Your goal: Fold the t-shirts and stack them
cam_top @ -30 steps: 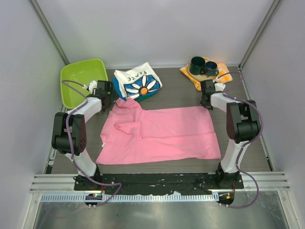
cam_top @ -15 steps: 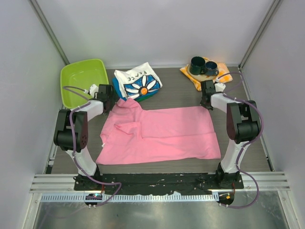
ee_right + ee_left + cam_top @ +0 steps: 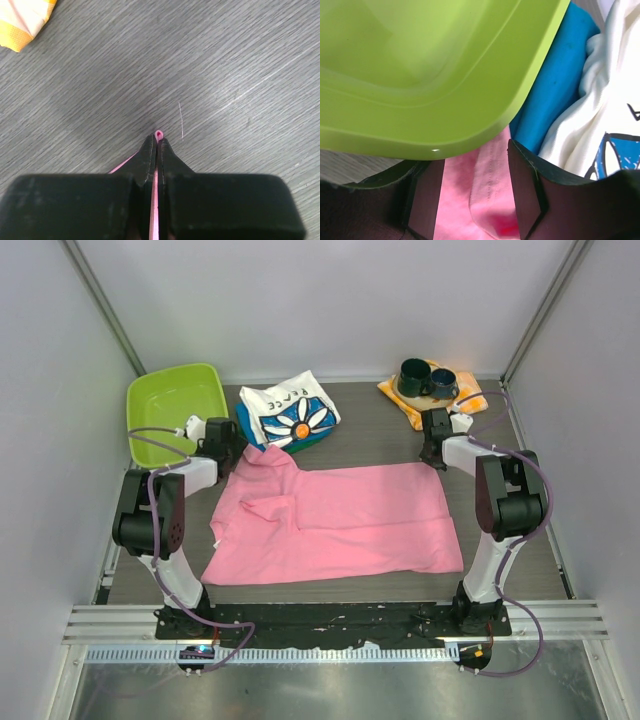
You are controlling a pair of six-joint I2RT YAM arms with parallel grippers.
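Observation:
The bright pink t-shirt (image 3: 340,520) lies spread flat in the middle of the table. My left gripper (image 3: 224,443) is at its far left corner, beside the green bin. In the left wrist view it (image 3: 475,195) is open, with a pink fold (image 3: 487,200) lying between the jaws. My right gripper (image 3: 433,454) is at the shirt's far right corner. In the right wrist view it (image 3: 158,142) is shut on a pinch of pink cloth (image 3: 158,134) just above the table. The white daisy "PEACE" shirt (image 3: 290,412) lies on folded blue and green shirts (image 3: 555,90) at the back.
A lime green bin (image 3: 170,405) stands at the back left, close over my left gripper (image 3: 420,75). An orange-and-white checked cloth (image 3: 468,398) with two dark mugs (image 3: 428,380) lies at the back right. Grey walls close in the table on three sides.
My left arm has shifted a little, its wrist settling at the pink shirt's far left corner. The right arm and the shirts have not moved.

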